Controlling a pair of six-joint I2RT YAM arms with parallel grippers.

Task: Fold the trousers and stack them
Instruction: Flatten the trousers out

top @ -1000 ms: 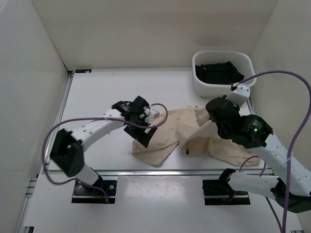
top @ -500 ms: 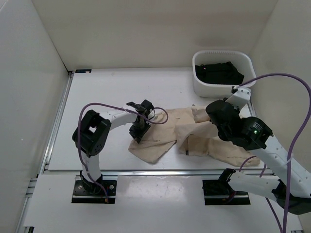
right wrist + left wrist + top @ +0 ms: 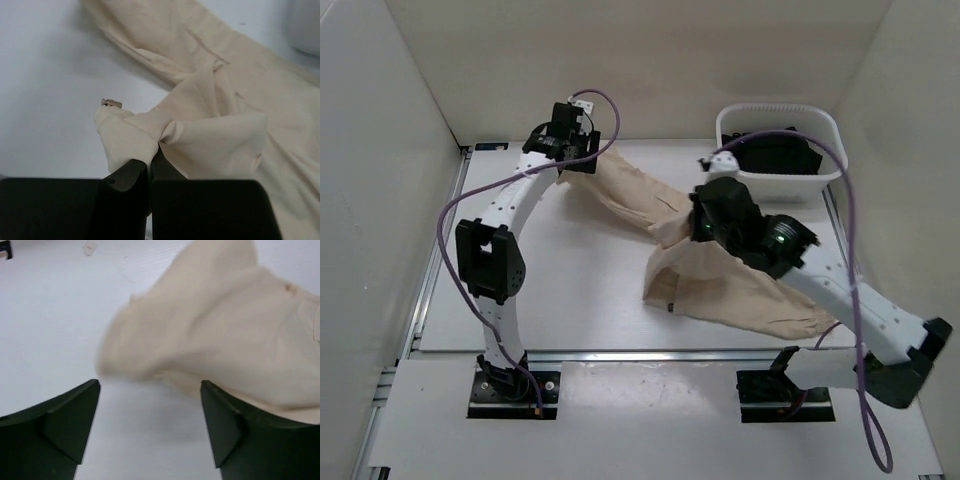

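Your right gripper (image 3: 150, 161) is pinched tight on a fold of the trousers (image 3: 730, 290), near the middle of the table (image 3: 560, 280). Your left gripper (image 3: 150, 386) is almost fully open at the far side. One trouser leg's end lies just in front of its fingers, and only bare table shows between them.
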